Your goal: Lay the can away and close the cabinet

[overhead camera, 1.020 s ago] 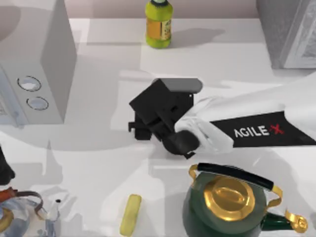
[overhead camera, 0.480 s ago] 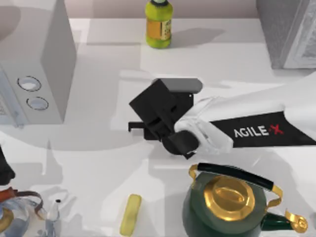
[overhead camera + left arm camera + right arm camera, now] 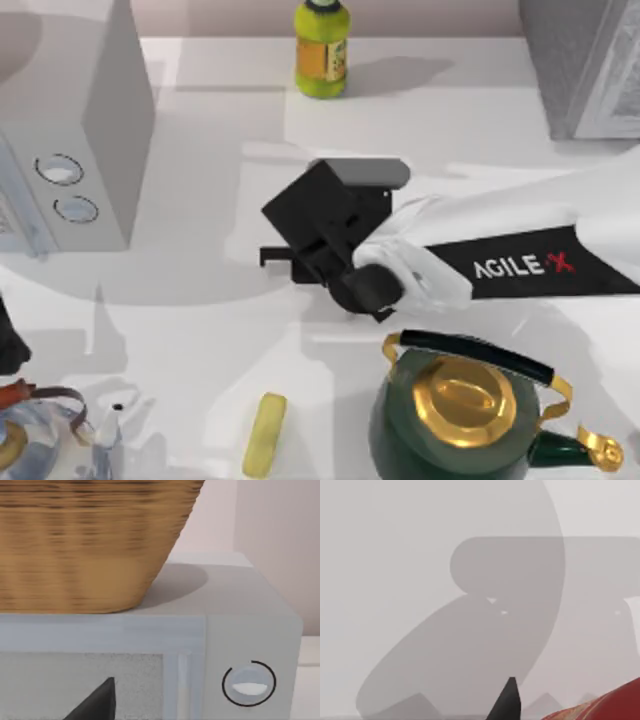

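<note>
In the top view I see bare table [image 3: 200,330] at the centre left, where a gripper could pass. The microwave [image 3: 95,130] blocks the upper left, the grey cabinet [image 3: 585,65] the upper right. The green kettle [image 3: 465,415], a yellow bar [image 3: 264,434] and a glass teapot [image 3: 50,440] crowd the lower edge. A yellow-green bottle [image 3: 321,50] stands at the upper middle.

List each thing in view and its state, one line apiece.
Right tool: mid-table, fingers hidden under the wrist.
Can: red edge beside the right tool's finger; held or not, cannot tell.
Bottle: upright, capped.
Kettle: upright, lid on.
Microwave: door shut, basket on top.
Yellow bar: lying flat.
</note>
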Controlling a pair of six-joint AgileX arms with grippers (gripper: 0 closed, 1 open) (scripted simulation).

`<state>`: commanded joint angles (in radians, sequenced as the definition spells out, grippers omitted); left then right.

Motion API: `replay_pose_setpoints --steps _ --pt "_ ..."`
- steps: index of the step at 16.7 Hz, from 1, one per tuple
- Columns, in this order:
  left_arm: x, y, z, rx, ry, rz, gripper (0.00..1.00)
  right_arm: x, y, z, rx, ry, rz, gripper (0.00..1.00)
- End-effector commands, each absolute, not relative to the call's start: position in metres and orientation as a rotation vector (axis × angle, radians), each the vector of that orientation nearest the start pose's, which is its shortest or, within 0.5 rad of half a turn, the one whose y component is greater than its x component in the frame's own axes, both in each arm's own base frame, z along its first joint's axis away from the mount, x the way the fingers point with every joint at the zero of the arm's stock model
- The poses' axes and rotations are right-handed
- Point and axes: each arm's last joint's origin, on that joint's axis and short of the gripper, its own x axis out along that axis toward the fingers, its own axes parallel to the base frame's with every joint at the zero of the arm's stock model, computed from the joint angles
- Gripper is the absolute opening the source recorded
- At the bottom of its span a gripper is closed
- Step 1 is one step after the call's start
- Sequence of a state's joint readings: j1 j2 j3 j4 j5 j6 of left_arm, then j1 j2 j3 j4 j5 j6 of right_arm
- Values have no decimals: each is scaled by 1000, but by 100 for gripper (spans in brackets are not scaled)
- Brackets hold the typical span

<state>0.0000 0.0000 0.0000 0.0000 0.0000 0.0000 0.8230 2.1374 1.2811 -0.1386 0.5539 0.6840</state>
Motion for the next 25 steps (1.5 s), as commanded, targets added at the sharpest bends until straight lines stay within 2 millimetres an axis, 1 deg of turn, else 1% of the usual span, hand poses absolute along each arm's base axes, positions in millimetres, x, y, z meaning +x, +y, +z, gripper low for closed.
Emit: replay_pose_setpoints --steps 2,3,4,6,7,8,10,11,13,14,15,17,21,22,23,25 --pt "106 -1 160 0 0 0 100 299 302 98 7 794 -12 0" --pt "106 -1 160 0 0 0 100 300 303 101 4 793 -15 0" --pt "106 -1 160 0 0 0 100 301 305 107 5 790 -14 0" --pt "106 -1 160 0 0 0 100 305 310 135 28 775 -6 0" --pt "106 -1 160 0 0 0 100 307 311 150 39 770 -6 0" --pt "106 -1 160 0 0 0 100 307 311 160 31 778 -10 0" --pt "106 -1 160 0 0 0 100 303 310 175 -15 817 -16 0" --pt "106 -1 160 0 0 0 100 302 309 188 -24 823 -19 0" --pt "106 -1 160 0 0 0 100 300 308 221 -10 808 -16 0" --pt "106 -1 160 0 0 0 100 299 306 234 -1 801 -11 0" --pt "106 -1 160 0 0 0 100 298 304 243 5 796 -9 0" --pt "106 -1 160 0 0 0 100 299 302 248 8 793 -11 0" --pt "106 -1 160 0 0 0 100 298 303 246 8 794 -10 0" --pt "106 -1 160 0 0 0 100 299 299 247 5 797 -9 0" --pt "106 -1 160 0 0 0 100 301 292 248 3 800 -7 0" --pt "106 -1 160 0 0 0 100 303 266 254 2 805 1 0"
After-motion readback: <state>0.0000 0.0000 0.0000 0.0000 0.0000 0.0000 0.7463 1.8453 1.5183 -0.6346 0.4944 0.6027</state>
